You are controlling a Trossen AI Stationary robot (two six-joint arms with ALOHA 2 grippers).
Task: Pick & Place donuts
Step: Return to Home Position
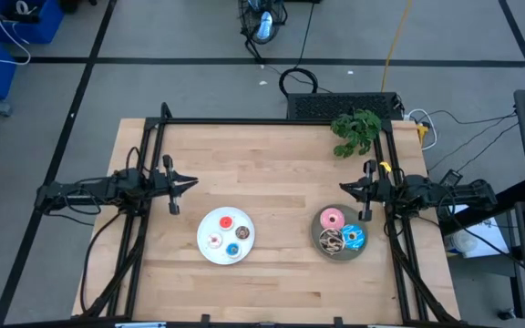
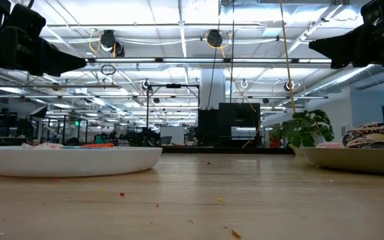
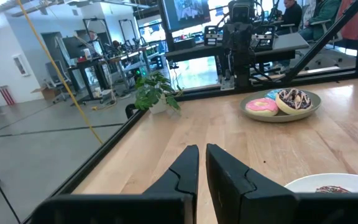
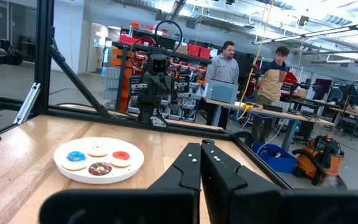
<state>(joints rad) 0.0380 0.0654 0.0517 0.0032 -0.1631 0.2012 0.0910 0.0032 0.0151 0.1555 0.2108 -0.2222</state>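
Observation:
Four tiny donuts, red (image 1: 226, 221), pink-white (image 1: 215, 240), brown (image 1: 243, 234) and blue (image 1: 233, 250), lie flat on the white plate (image 1: 206, 251) near the table's middle. The three larger ones, pink-iced (image 1: 332, 219), chocolate with white stripes and blue-iced (image 1: 354, 238), lie on the grey plate (image 1: 320, 244) to the right. My left gripper (image 1: 192, 185) hovers shut over the table's left side, above and left of the white plate. My right gripper (image 1: 343, 188) hovers shut beyond the grey plate. In the right wrist view the white plate (image 4: 67, 171) lies ahead; in the left wrist view, the grey plate (image 3: 309, 109).
A small green plant (image 1: 355, 130) stands at the table's far right corner. Black frame rails (image 1: 272, 121) run along the far edge and both sides. Bare wood lies between the plates and across the table's far half. People stand in the room behind.

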